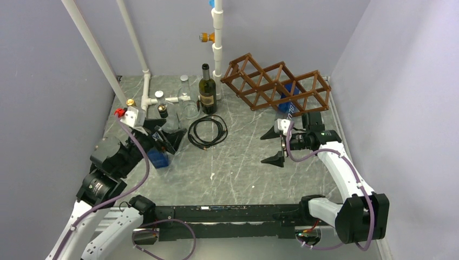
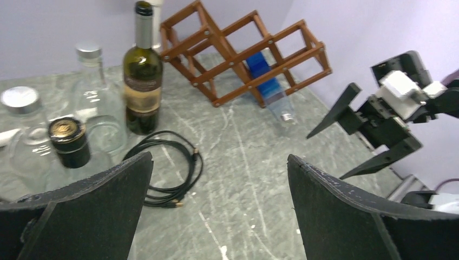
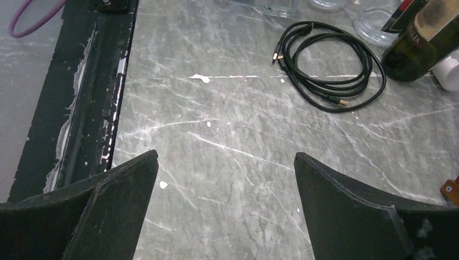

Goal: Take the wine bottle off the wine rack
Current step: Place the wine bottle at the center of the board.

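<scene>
My right wrist view is cropping the dark green bottle [image 3: 417, 54] at its top edge; the wine rack's [image 2: 269, 40] slats are hiding part of the blue-labelled bottle [image 2: 258, 65] from me.

**Wine bottle upright beside rack**

Wine bottle [image 1: 207, 89] stands on the table [image 1: 243, 176], just left of the rack [image 1: 260, 76], by a white pipe [image 1: 217, 54]. Blue-labelled bottle [image 1: 288, 101] lies in a lower rack cell. Cable [image 1: 208, 131] coiled before the wine bottle. Right gripper [image 1: 263, 149] near the rack, jaws wide, empty.
</scene>
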Available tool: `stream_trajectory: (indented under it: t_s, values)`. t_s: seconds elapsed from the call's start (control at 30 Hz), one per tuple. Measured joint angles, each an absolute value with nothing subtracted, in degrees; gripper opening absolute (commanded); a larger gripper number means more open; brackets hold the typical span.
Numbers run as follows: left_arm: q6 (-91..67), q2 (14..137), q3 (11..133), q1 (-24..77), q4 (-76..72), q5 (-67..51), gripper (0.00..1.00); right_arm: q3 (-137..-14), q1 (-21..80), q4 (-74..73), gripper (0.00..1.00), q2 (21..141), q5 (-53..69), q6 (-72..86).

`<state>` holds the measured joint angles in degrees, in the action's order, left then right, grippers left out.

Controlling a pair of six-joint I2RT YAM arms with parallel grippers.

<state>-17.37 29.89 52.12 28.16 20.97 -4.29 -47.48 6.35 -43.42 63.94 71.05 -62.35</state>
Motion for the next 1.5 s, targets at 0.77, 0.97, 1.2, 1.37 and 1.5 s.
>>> stream_trajectory:
  t_s: [0.77,0.97,1.2,1.37,1.5]
  values:
    - [-30.76,52.03,48.05,39.88,3.31,-22.09,0.99,-47.48,-1.93,-39.27,1.00,62.83,74.19,-53.80]
    - [-21.08,60.53,52.69,41.23,4.40,-21.15,0.99,-47.48,-2.61,-37.89,1.00,62.11,73.45,-49.30]
    - [-10.24,66.59,54.76,40.40,5.08,-20.88,1.00,-47.59,-2.59,-35.07,1.00,61.78,65.65,-38.70]
    - [-6.28,69.43,57.78,38.79,8.08,-21.45,1.00,-48.25,-2.61,-35.83,1.00,61.69,57.82,-32.05]
    - [-3.55,69.45,59.37,38.35,8.54,-20.05,1.00,-47.42,-2.59,-33.04,1.00,60.18,50.50,-22.57]
